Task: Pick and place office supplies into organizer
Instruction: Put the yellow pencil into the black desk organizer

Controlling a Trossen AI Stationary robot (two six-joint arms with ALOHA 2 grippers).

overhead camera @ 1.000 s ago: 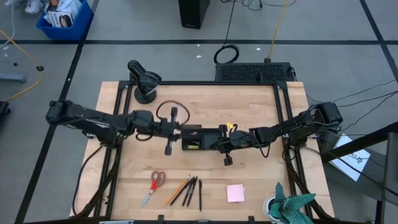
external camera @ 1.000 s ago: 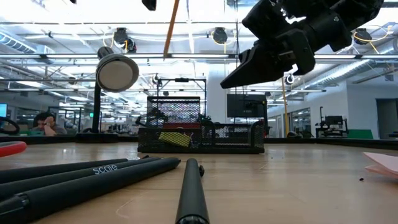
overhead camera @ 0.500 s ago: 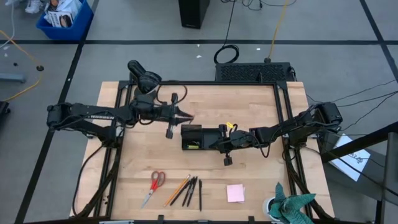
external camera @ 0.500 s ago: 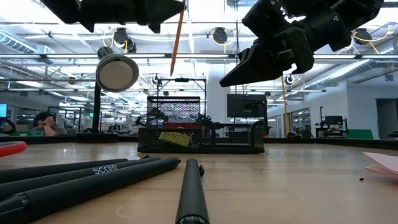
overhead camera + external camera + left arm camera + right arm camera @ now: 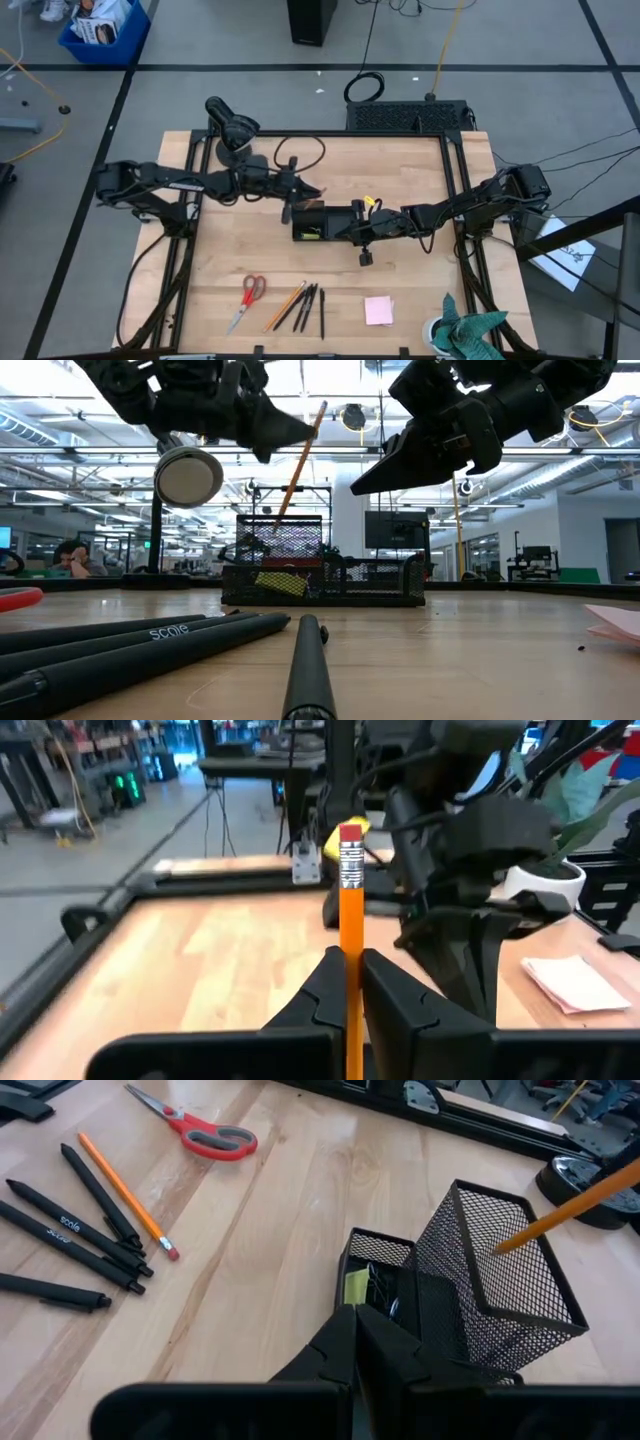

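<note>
The left gripper [image 5: 349, 982] was clenched on a smooth orange pencil [image 5: 350, 910] with a metal ferrule and red eraser, tilted above the tall mesh cup of the black wire organizer [image 5: 470, 1280]. The right gripper [image 5: 357, 1320], fingers pressed together and holding nothing, hovered just beside the organizer. On the pale wooden table [image 5: 400, 170] lay red-handled scissors [image 5: 245, 297], another pencil [image 5: 284, 305], slim black pens [image 5: 308, 307] and a square pink pad [image 5: 378, 310].

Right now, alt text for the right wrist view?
An orange pencil slants over the tall mesh cup of the black organizer, tip at its rim. The shut right gripper sits just before the organizer. Farther off on the wood lie scissors, black pens and another pencil.
</note>
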